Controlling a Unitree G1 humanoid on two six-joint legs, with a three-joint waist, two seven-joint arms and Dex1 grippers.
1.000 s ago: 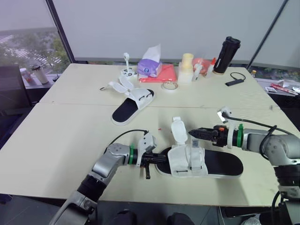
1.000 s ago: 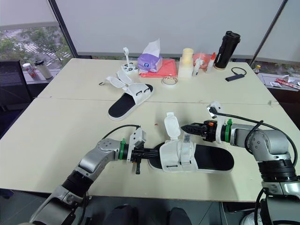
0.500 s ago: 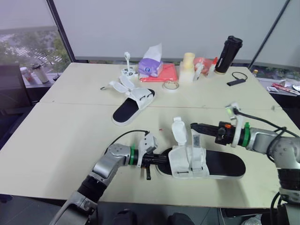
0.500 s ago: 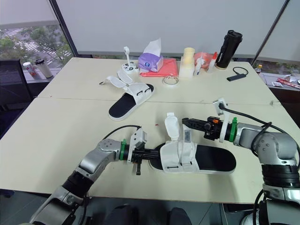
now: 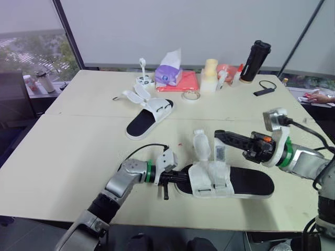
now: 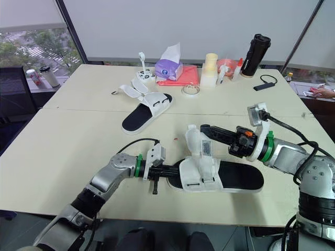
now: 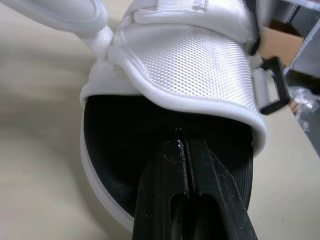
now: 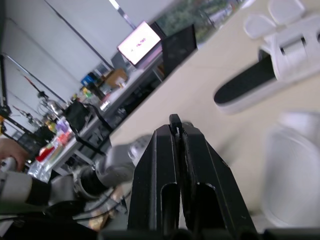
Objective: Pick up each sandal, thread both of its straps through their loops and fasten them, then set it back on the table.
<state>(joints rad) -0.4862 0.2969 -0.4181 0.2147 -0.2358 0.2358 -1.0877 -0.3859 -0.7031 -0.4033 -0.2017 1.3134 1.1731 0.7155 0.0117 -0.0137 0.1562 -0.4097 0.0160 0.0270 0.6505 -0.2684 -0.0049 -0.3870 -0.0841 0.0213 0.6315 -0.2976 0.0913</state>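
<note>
White mesh-upper sandal with black footbed [image 5: 246, 181] at near edge of pale wooden table [image 5: 78, 146], one strap flap [image 5: 200, 142] upright, left gripper [image 5: 178, 177] jaws pressed together on its toe end, right gripper [image 5: 218, 135] jaws closed, raised just right of flap, matching second sandal [image 5: 146, 114] farther left, straps undone

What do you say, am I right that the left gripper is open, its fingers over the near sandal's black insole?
Not quite: the left gripper is shut, not open, as the left wrist view shows; its fingers do lie over the black insole of the near sandal.
</note>
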